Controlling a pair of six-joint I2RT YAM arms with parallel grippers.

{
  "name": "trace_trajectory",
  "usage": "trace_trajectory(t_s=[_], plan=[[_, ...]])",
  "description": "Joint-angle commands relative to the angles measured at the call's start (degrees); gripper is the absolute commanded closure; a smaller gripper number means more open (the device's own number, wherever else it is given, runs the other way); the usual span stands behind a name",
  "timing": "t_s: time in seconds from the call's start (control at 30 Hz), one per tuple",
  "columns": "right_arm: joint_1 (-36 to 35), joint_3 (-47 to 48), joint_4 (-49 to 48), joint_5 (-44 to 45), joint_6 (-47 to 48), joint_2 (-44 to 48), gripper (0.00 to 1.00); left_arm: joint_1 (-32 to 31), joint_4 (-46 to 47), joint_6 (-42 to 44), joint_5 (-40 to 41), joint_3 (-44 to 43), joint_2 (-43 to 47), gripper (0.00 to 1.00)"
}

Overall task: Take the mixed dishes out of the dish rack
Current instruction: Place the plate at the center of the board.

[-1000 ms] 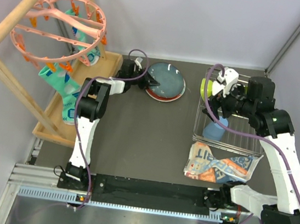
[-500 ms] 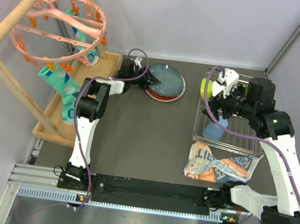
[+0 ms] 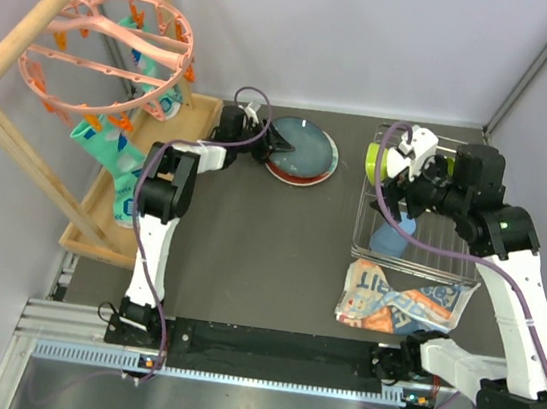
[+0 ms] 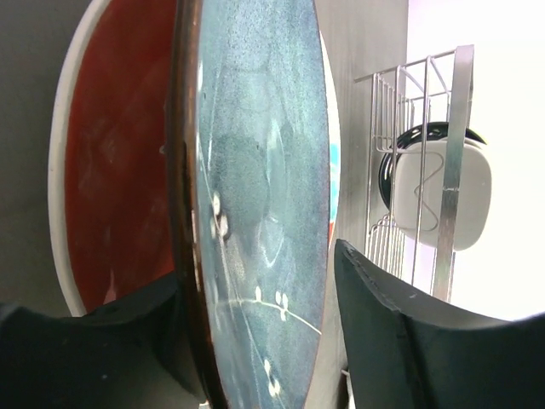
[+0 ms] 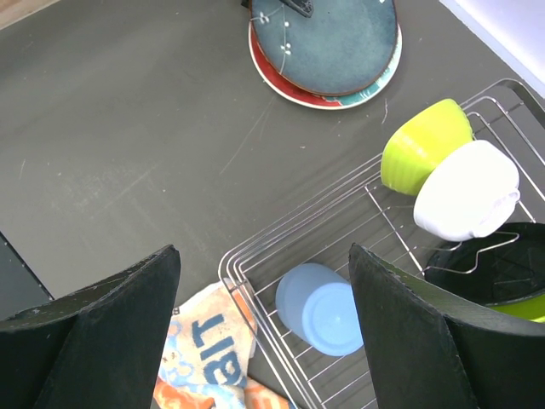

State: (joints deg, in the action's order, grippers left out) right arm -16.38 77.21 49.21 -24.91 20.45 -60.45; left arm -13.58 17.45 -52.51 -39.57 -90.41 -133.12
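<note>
Left wrist view shows the left gripper point(image 4: 255, 273) parted, seemingly loose, around the teal plate point(image 4: 255, 128) mid-frame, while the right gripper point(image 5: 262, 256) hangs open, empty, over the rack point(image 5: 255, 241).

Two plates point(image 5: 332, 38) (stacked), three bowls point(image 5: 424, 145), one cup point(image 5: 322, 308), one rack point(image 5: 400, 256).

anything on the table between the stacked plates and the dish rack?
No, only bare dark table between the plates and the rack; the right wrist view shows it best.
</note>
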Motion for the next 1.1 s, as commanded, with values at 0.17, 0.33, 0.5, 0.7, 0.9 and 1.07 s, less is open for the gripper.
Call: trace_trajectory(t_s=[0.17, 0.33, 0.5, 0.7, 0.9, 1.07], plan=[[-0.6, -1.2, -2.1, -0.3, 0.5, 2.2, 0.20, -0.1, -2.8, 4.5, 0.6, -0.3, 6.9, 0.39], [-0.6, -1.3, -2.4, -0.6, 0.5, 2.4, 0.20, 0.0, -7.1, 8.2, 2.8, -0.6, 8.3, 0.39], [-0.6, -1.4, -2.4, -1.0, 0.5, 2.7, 0.20, 0.0, -11.7, 10.6, 4.4, -1.7, 9.5, 0.39], [-0.6, -2.6, -2.9, -0.9, 0.4, 3.8, 0.20, 0.0, -16.6, 13.4, 6.0, -4.0, 9.9, 0.38], [-0.6, -2.9, -2.9, -0.9, 0.4, 4.5, 0.20, 0.0, -20.1, 15.4, 7.2, -5.0, 10.6, 0.38], [-0.6, -3.2, -3.0, -0.9, 0.3, 4.8, 0.19, 0.3, -21.5, 15.9, 7.5, -5.0, 11.2, 0.38]])
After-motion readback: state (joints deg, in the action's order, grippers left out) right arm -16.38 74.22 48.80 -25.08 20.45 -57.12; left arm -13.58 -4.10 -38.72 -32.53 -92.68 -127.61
